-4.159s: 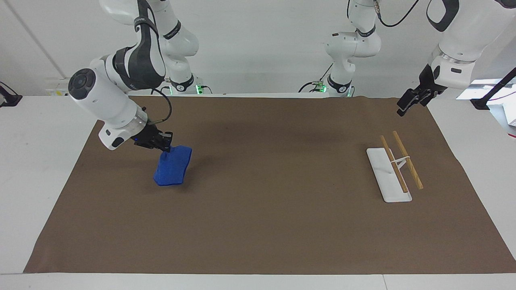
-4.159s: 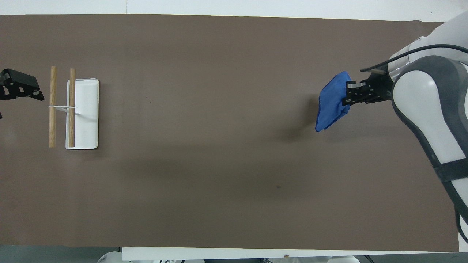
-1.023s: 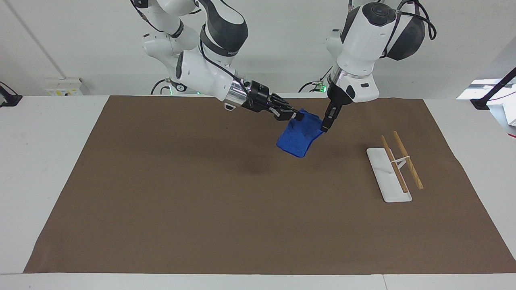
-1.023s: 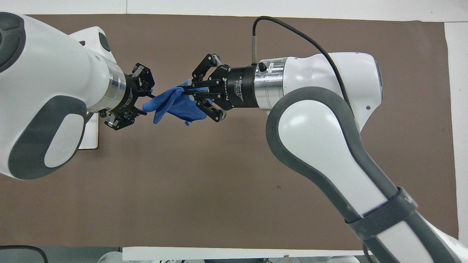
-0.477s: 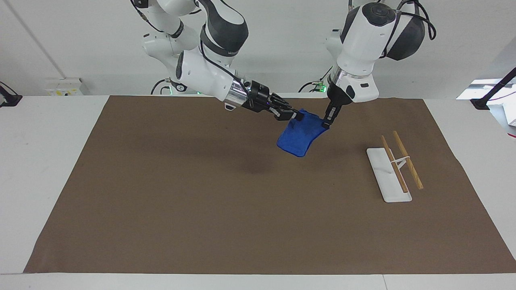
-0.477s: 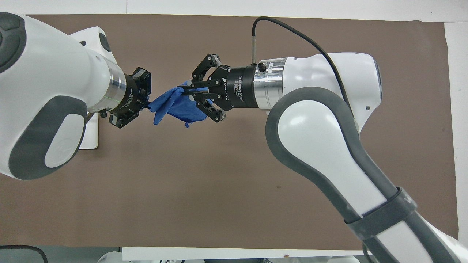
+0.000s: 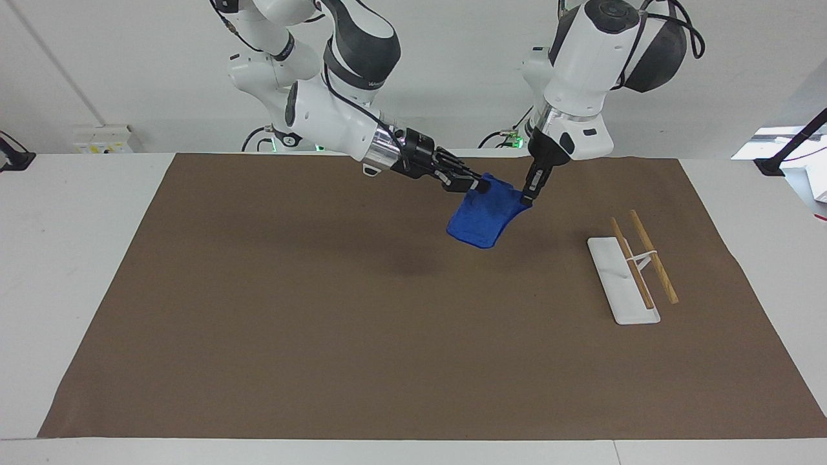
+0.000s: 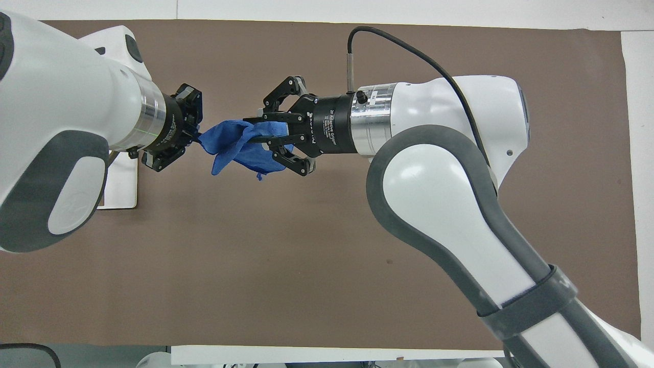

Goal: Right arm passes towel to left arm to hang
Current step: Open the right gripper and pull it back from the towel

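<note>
The blue towel (image 7: 481, 223) hangs in the air over the brown mat, stretched between both grippers. My right gripper (image 7: 481, 186), on the arm with the looping black cable, is starting to open at one upper corner. My left gripper (image 7: 526, 199) points down and is shut on the other upper corner. In the overhead view the towel (image 8: 230, 148) runs from the left gripper (image 8: 196, 137) to the right gripper (image 8: 253, 129), which face each other. The towel's lower part droops free, clear of the mat.
A towel rack (image 7: 623, 284) with a white base and two wooden rods stands on the mat (image 7: 387, 336) toward the left arm's end. In the overhead view the left arm covers most of it; only part of the rack's base (image 8: 120, 186) shows.
The right arm carried the towel from its own end to the middle, and the left arm came over to meet it. In the last second the left gripper shut on the towel's free corner.
</note>
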Robot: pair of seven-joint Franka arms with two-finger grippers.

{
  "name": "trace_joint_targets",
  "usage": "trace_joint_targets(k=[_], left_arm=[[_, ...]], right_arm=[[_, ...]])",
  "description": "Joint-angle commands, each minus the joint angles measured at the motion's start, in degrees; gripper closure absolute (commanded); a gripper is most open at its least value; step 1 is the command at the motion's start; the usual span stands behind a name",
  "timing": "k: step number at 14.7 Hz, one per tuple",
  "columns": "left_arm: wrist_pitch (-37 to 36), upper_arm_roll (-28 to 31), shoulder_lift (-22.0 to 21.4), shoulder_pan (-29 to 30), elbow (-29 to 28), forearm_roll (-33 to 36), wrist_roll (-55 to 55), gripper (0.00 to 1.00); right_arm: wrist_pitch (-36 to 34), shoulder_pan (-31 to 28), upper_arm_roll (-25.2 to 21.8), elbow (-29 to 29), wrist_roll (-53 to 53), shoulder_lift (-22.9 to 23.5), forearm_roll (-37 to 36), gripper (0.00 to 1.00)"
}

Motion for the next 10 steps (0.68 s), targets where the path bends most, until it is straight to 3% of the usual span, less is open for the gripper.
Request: trace_joint_targets(k=[1,3,6,8,10], left_arm=[[-3.98,0.46,1.45,0.07,5.3,4.84,1.06,1.0],[-7.93,0.9,1.19,0.43,7.5,8.53,5.44,1.0],[-7.6,2.22,0.57,4.19,6.29,10.3,12.3,1.0],[-6.02,2.22,-0.65,8.58,3.05,10.39,20.02,1.0],[-1.37,2.22,-1.53,12.8,0.14,10.39,26.97,1.0]], right_arm=[[0.32,0.07,0.14,-1.05,-3.18,-0.9,-5.39,0.0],[-0.38,-0.2,0.05,-1.05,-5.02,-0.9,-12.93,0.0],[-5.46,-1.77,-0.65,-1.05,-9.06,-0.98,-29.88,0.0],[-11.51,-5.54,-0.57,-1.14,-13.97,-1.16,-42.45,0.0],[-20.29,-11.24,-0.48,-0.35,-22.91,-1.6,-50.39,0.0]])
